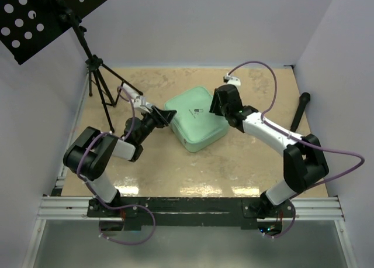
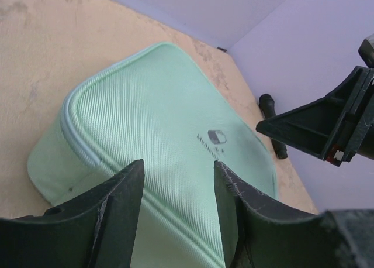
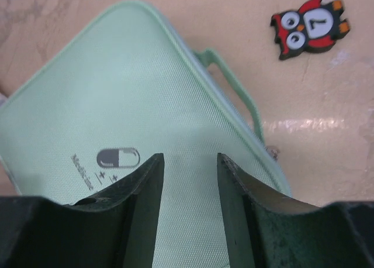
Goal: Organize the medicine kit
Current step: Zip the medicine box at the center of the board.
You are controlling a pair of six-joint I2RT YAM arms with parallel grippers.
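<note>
The medicine kit [image 1: 196, 119] is a mint-green square soft case, lying zipped shut in the middle of the table, pill logo up. My left gripper [image 1: 166, 116] is at its left corner. In the left wrist view its jaws [image 2: 178, 174] stand open over the kit's [image 2: 158, 116] lid and piped edge, with nothing between them. My right gripper [image 1: 217, 107] is over the kit's far right side. In the right wrist view it [image 3: 190, 162] is open above the kit's lid [image 3: 117, 92], beside the logo. The kit's carry handle [image 3: 234, 95] lies along its edge.
A small black-and-red owl gadget [image 3: 310, 27] lies on the table beyond the kit. A black rod [image 1: 301, 110] rests by the right wall. A tripod stand [image 1: 96, 75] with a perforated black plate occupies the back left corner. Walls close in three sides.
</note>
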